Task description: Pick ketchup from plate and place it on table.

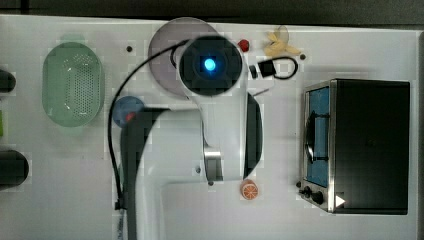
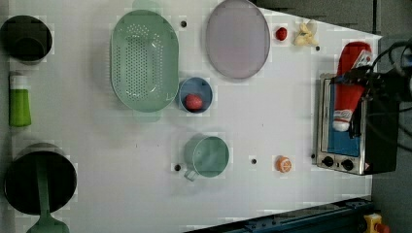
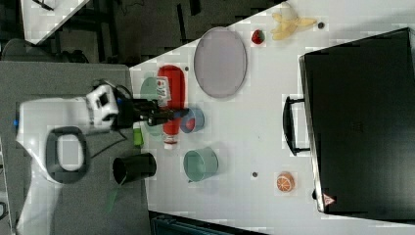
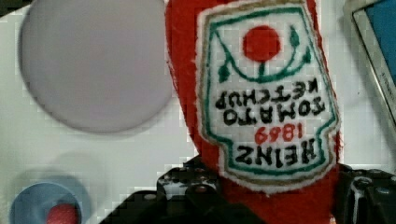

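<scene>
Gripping the ketchup [image 4: 261, 107], the pincer [image 4: 275, 196] sat closed on the red bottle's lower body in the wrist view, its dark fingers [image 4: 196, 191] pressed against either side below the stitched label. The plate [image 4: 93, 65] lay bare well behind the bottle, and the blue bowl [image 4: 42, 203] with a red ball in it sat beside the pincer.

From the top view the arm [image 1: 220, 125] covered the middle of the worktop [image 1: 350, 40], its wrist masking much of the plate [image 1: 160, 50]; a small red fruit [image 1: 243, 45] lay at about 3 o'clock from the plate.

Over in the left view the ketchup [image 2: 351, 82] hung in the air in front of the toaster oven [image 2: 340, 145], cap end towards 6 o'clock, clamped by the pincer [image 2: 357, 80]. The plate [image 2: 237, 39] was empty, with the green basket [image 2: 144, 60] at its 9 o'clock.

Seen from the right view, the bottle [image 3: 171, 103] was carried clear of the plate [image 3: 220, 61], at roughly 7 o'clock from it, held by the pincer [image 3: 164, 113].

My judgement: the lift looked done and the set-down remained. The soft, plush-looking bottle could squash and slip through the fingers, or, released too high or beside the bowl, roll into it or topple against the oven
</scene>
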`<state>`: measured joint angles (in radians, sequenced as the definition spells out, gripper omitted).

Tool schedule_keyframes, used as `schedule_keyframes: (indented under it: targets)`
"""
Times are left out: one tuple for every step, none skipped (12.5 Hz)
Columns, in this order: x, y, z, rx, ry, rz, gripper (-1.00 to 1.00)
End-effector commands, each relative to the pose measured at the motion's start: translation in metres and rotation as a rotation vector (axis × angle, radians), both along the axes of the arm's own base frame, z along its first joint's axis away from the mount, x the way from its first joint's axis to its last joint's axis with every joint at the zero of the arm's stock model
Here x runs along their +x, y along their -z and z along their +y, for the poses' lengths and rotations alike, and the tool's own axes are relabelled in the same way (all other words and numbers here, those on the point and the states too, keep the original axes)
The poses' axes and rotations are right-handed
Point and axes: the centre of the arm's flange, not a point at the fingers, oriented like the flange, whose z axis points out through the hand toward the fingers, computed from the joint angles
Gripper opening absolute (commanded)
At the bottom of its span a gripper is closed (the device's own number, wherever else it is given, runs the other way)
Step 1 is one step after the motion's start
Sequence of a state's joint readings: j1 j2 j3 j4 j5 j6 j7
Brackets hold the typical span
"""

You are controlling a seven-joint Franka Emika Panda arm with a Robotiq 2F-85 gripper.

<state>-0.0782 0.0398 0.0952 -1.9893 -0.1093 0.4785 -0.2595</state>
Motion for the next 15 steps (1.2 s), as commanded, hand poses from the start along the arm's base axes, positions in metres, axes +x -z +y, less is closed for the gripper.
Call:
schedule_keyframes:
  targets:
    - [-0.026, 0.076, -0.025, 0.037, 0.132, 0.065, 0.20]
    - [-0.035, 0.095, -0.028, 0.049, 0.146, 0.073, 0.20]
    - [-0.042, 0.115, -0.031, 0.064, 0.161, 0.076, 0.20]
    - [-0.048, 0.133, -0.032, 0.077, 0.173, 0.065, 0.20]
    - [-0.052, 0.150, -0.033, 0.085, 0.180, 0.049, 0.20]
    - [-0.057, 0.167, -0.033, 0.087, 0.180, 0.036, 0.20]
    - [-0.062, 0.182, -0.033, 0.089, 0.180, 0.030, 0.20]
    - [-0.067, 0.197, -0.033, 0.090, 0.181, 0.033, 0.20]
    - [-0.073, 0.211, -0.032, 0.091, 0.182, 0.046, 0.28]
    - [-0.076, 0.221, -0.031, 0.092, 0.180, 0.049, 0.48]
    - [-0.079, 0.226, -0.031, 0.093, 0.180, 0.046, 0.70]
    - [-0.078, 0.225, -0.031, 0.093, 0.179, 0.036, 0.93]
    - [-0.076, 0.220, -0.031, 0.093, 0.179, 0.026, 1.00]
    - [-0.073, 0.210, -0.031, 0.093, 0.178, 0.007, 1.00]
    - [-0.067, 0.194, -0.032, 0.093, 0.176, -0.027, 1.00]
